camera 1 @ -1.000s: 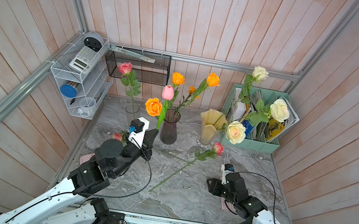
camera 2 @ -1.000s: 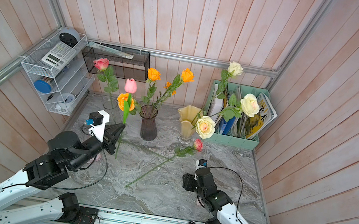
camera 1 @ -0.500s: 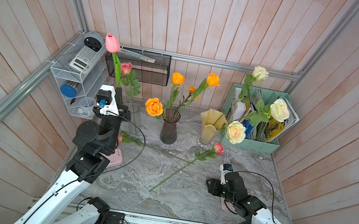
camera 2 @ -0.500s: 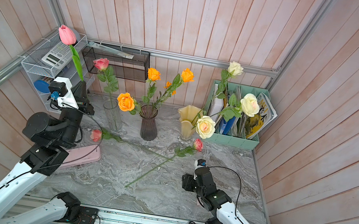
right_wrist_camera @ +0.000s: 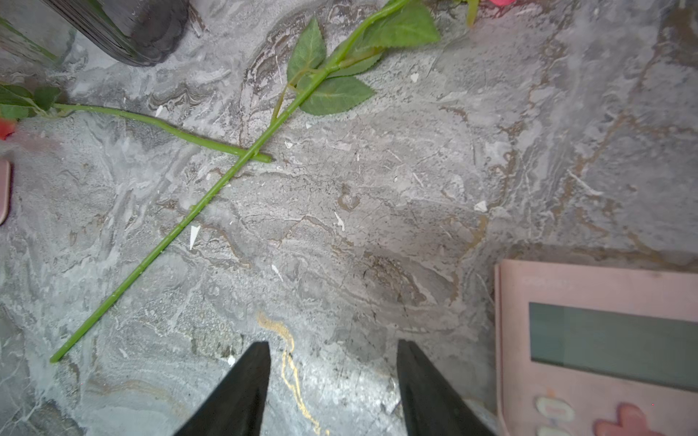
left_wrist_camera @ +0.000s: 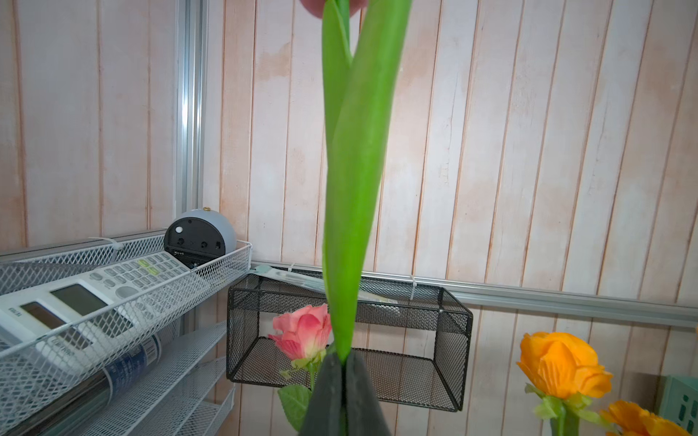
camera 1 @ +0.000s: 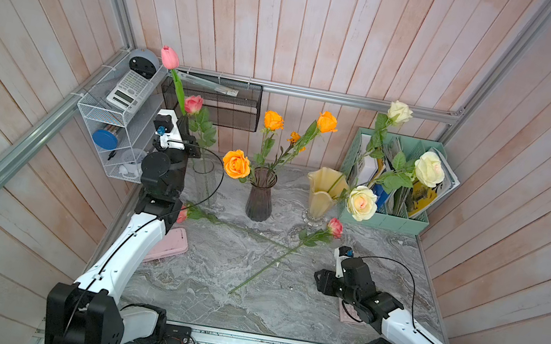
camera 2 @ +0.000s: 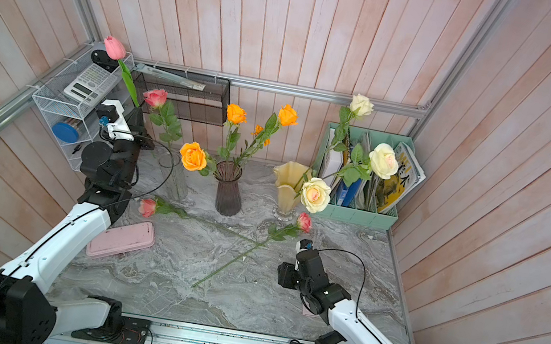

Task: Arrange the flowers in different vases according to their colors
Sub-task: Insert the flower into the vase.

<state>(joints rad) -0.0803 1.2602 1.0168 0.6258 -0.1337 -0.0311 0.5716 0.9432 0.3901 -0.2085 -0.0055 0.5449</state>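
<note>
Nearest the robot's base, the right pincer (right_wrist_camera: 332, 343) hangs low over the counter (right_wrist_camera: 377, 211). Its jaws are well apart and empty, and a pink calculator (right_wrist_camera: 596, 339) lies just beside it. Beyond it two pink flowers lie flat with their stems crossed. The right-hand rose (camera 1: 335, 226) has its head by the foot of the yellow vase (camera 1: 320, 192), and the left-hand rose (camera 2: 147, 207) has its head by the left arm. Farther back, the left pincer (left_wrist_camera: 344, 364) is clamped on the stem of a pink tulip (camera 1: 170, 58). It holds the tulip upright near the clear vase (camera 1: 204, 175), which has a standing pink rose (camera 1: 193, 104) in it.
</note>
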